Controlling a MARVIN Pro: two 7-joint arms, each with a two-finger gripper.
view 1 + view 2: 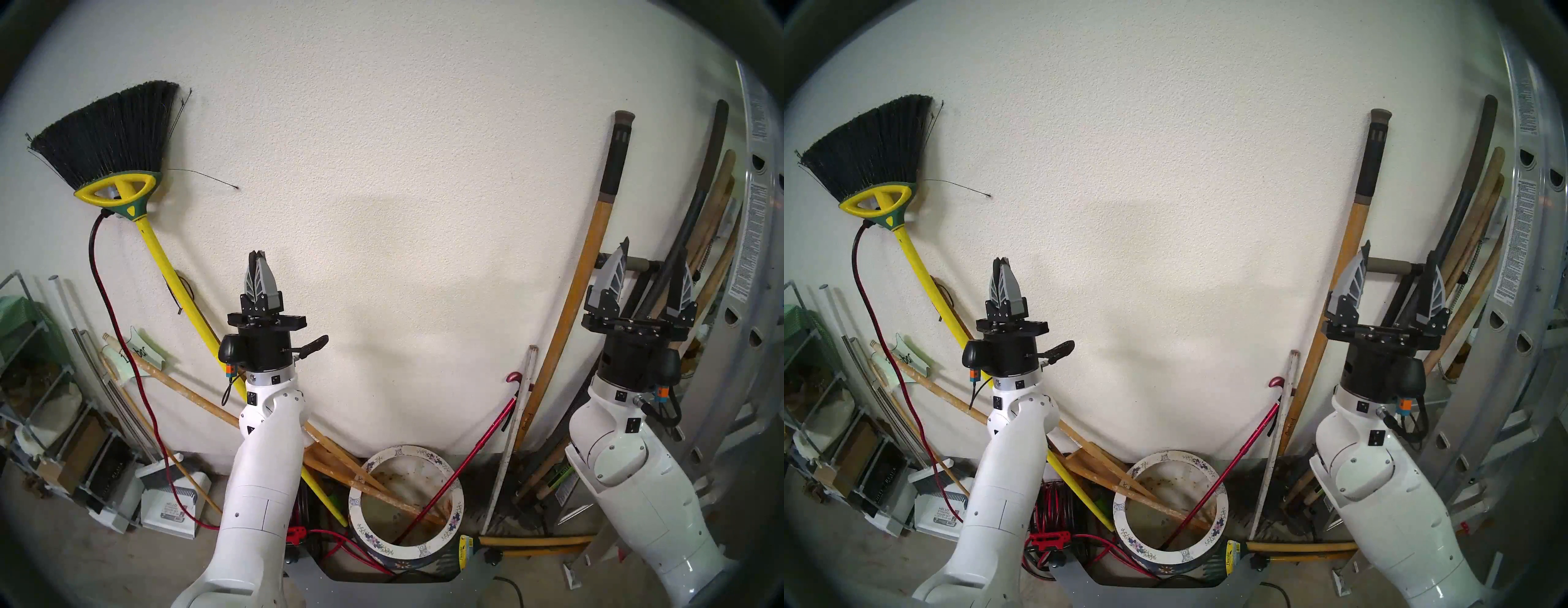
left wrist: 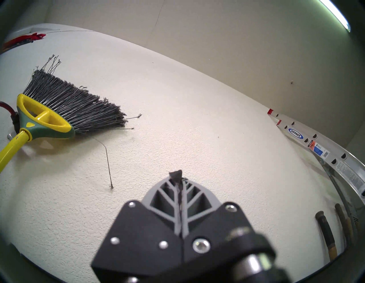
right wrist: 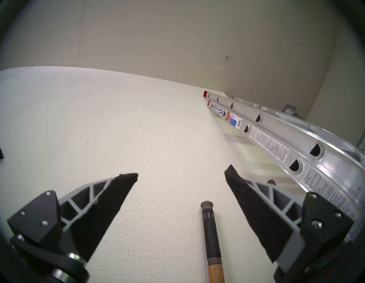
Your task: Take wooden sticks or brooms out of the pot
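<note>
Head stereo left: broom (image 1: pixel 169 271) leans on wall, pole foot outside pot (image 1: pixel 406 505), beside its rim. Wooden sticks (image 1: pixel 382 488) remain inside. Left hand (image 1: pixel 258 271) fingers together, right hand (image 1: pixel 645 274) spread, both raised. Next: lower, grip one stick high, lift along its axis.
</note>
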